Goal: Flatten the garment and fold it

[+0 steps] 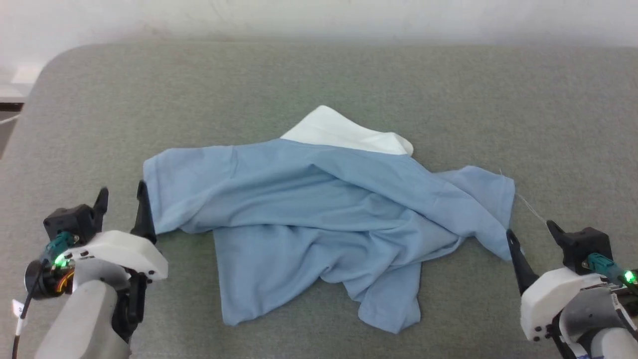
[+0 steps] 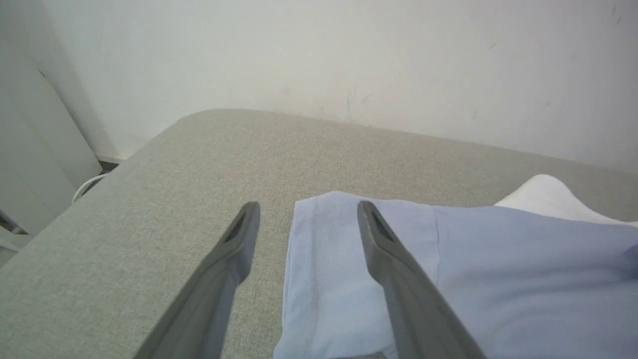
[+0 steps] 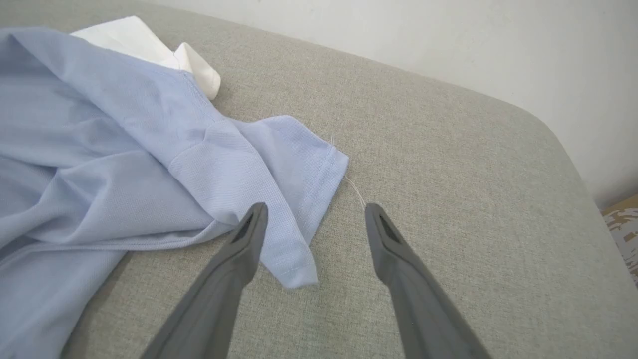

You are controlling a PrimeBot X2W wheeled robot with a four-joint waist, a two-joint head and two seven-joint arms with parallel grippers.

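The garment (image 1: 309, 209), a light-blue short-sleeved shirt, lies crumpled in the middle of the grey padded table (image 1: 319, 75), its white collar part (image 1: 344, 132) sticking out at the far side. Its logo is hidden. My left gripper (image 1: 122, 192) stands open at the shirt's left sleeve hem; in the left wrist view that sleeve (image 2: 329, 259) lies between and under the fingers of the gripper (image 2: 308, 209). My right gripper (image 1: 533, 232) is open at the right sleeve; in the right wrist view the sleeve's corner (image 3: 294, 249) lies between the fingers of the gripper (image 3: 314, 209).
A pale wall (image 1: 319, 17) runs behind the table's far edge. The table's rounded corners (image 3: 548, 129) drop off at both sides. A loose white thread (image 1: 528, 207) trails from the right sleeve. Bare grey padding surrounds the shirt.
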